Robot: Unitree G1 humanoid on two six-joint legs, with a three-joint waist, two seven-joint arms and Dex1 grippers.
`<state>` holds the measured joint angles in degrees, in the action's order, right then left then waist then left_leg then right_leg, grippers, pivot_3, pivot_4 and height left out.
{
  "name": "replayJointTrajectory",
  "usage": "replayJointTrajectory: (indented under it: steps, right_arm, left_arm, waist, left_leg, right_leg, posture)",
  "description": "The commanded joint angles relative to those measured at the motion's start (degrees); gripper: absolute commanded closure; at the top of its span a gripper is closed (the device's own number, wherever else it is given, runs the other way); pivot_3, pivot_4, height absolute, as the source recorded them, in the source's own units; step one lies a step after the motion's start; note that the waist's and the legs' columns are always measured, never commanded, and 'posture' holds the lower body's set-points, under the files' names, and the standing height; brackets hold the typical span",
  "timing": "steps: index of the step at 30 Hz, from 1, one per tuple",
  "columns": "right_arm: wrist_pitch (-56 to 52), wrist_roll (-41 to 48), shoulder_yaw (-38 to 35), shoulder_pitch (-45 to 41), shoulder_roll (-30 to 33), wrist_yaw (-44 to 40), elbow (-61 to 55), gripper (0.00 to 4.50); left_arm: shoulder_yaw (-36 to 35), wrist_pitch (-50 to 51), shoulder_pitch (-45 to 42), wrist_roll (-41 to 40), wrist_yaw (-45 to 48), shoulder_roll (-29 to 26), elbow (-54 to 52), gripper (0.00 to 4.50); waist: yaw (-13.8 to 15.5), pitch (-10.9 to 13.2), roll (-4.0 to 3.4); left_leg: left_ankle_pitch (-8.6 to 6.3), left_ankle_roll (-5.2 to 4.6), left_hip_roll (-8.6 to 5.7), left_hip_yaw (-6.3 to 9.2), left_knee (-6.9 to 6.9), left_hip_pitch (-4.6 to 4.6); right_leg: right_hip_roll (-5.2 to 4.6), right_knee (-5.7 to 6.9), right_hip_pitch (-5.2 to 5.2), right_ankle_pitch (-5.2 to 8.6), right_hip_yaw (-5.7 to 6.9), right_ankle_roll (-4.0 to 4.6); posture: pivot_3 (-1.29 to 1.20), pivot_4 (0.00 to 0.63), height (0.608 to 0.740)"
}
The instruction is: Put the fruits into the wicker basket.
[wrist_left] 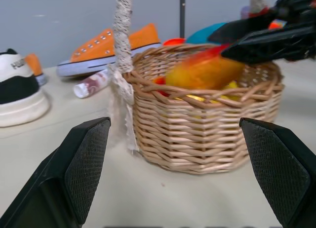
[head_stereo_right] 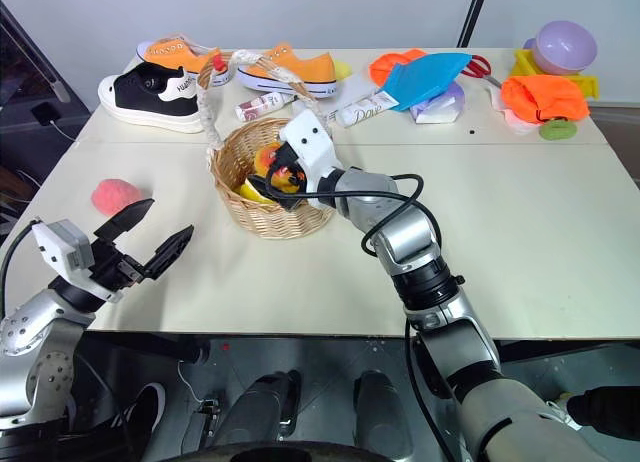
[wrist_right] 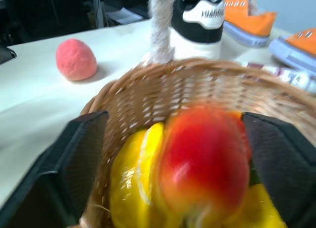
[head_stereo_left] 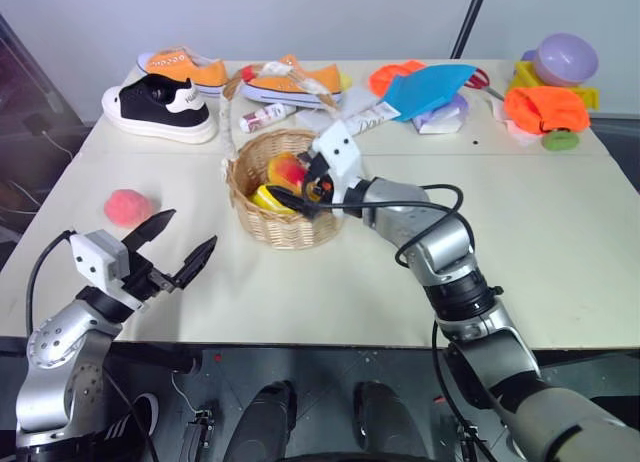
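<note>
The wicker basket point(head_stereo_left: 287, 232) stands mid-table, its wrapped handle point(head_stereo_right: 208, 102) leaning to the left. Inside lies the mango point(head_stereo_left: 288, 168), red and orange, on top of a yellow item point(head_stereo_left: 268, 199). My right gripper point(head_stereo_left: 306, 186) reaches over the basket's rim, open, with the blurred mango point(wrist_right: 205, 159) loose between its spread fingers point(wrist_right: 74, 164). The pink peach point(head_stereo_left: 128, 207) sits on the table left of the basket. My left gripper point(head_stereo_left: 190, 229) hovers open and empty near the front left edge, just right of and nearer than the peach, pointing at the basket point(wrist_left: 197, 139).
At the back of the table lie a black-and-white shoe point(head_stereo_left: 160, 108), orange shoes point(head_stereo_left: 290, 80), a small tube point(head_stereo_left: 266, 116), a blue fan-shaped thing point(head_stereo_left: 430, 87), orange cloth point(head_stereo_left: 545, 109), a green disc point(head_stereo_left: 561, 139) and a purple bowl point(head_stereo_left: 565, 58). Bare tabletop point(head_stereo_left: 540, 242) spreads to the right.
</note>
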<state>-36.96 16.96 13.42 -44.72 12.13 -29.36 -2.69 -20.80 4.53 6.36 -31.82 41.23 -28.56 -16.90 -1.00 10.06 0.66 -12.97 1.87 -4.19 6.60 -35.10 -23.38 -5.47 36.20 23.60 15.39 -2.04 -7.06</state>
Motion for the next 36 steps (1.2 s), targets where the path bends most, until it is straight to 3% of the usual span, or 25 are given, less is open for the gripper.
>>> replayJointTrajectory:
  steps: [1,5,10,13,16,20,27,36]
  right_arm:
    - [1.2,7.72,-5.08,2.9,1.78,-6.91,-10.33,0.01]
    - [7.06,6.41,-6.52,10.47,10.4,-13.93,-15.93,0.01]
    - [14.99,5.4,-8.28,18.92,20.71,-21.56,-21.61,0.01]
    - [19.09,1.92,-10.41,22.16,28.21,-24.88,-23.07,0.01]
    - [15.58,4.68,-11.6,23.67,31.5,-25.74,-26.06,0.01]
    - [15.67,3.46,-10.27,22.05,29.65,-23.44,-24.97,0.01]
    - [17.88,0.82,-8.37,20.49,25.86,-21.18,-21.73,0.01]
    - [16.01,3.06,-9.11,19.3,22.85,-19.85,-21.53,0.01]
  left_arm:
    - [-1.8,1.14,-0.1,0.02,-2.29,-0.31,0.29,0.0]
    - [-2.52,2.64,-3.42,8.47,-10.68,-2.66,6.31,0.0]
    - [-6.03,8.76,-9.26,5.08,-16.51,-3.13,7.27,0.0]
    - [-6.14,13.25,-13.1,9.83,-22.49,-5.69,9.09,0.0]
    - [-5.14,20.58,-16.62,11.38,-25.52,-8.68,10.55,0.0]
    - [-3.23,26.1,-22.03,12.92,-25.35,-12.21,16.17,0.0]
    - [-1.43,29.09,-31.69,13.24,-23.96,-12.02,27.55,0.0]
    - [3.13,29.05,-34.88,16.32,-22.06,-12.26,32.79,0.0]
  waist:
    - [0.14,0.0,0.0]
    - [0.43,-0.03,0.03]
    - [0.19,-0.02,0.05]
    - [0.15,-0.02,0.05]
    - [0.17,-0.03,0.08]
    - [0.2,-0.03,0.08]
    - [0.37,-0.04,0.13]
    - [0.25,-0.05,0.14]
  left_leg:
    - [0.0,0.0,0.0,0.0,0.0,0.0]
    - [-0.01,-0.01,-0.01,0.08,-0.05,0.01]
    - [0.0,-0.02,-0.02,0.06,-0.13,0.02]
    - [0.0,-0.01,0.04,0.05,-0.11,0.06]
    - [0.0,-0.01,0.03,0.04,-0.13,0.06]
    - [0.0,-0.01,0.05,0.07,-0.13,0.07]
    - [0.02,0.02,0.01,0.08,-0.15,0.05]
    - [0.04,0.06,0.02,0.1,-0.15,0.05]
  right_leg:
    - [0.0,-0.01,-0.01,0.0,0.0,0.0]
    - [0.0,-0.04,-0.12,0.0,0.13,-0.01]
    - [-0.01,-0.05,-0.17,-0.03,0.14,-0.06]
    - [0.03,0.01,-0.16,-0.04,0.14,-0.08]
    - [0.03,0.0,-0.18,-0.04,0.13,-0.09]
    - [0.07,0.02,-0.19,-0.05,0.14,-0.09]
    - [0.03,0.01,-0.19,-0.07,0.14,-0.13]
    - [0.03,0.05,-0.15,-0.08,0.13,-0.14]
  posture:
    - [0.0,0.15,0.74]
    - [0.0,0.15,0.74]
    - [0.0,0.15,0.74]
    - [0.0,0.15,0.74]
    - [0.0,0.15,0.74]
    - [0.0,0.15,0.74]
    - [0.0,0.15,0.74]
    - [0.0,0.15,0.74]
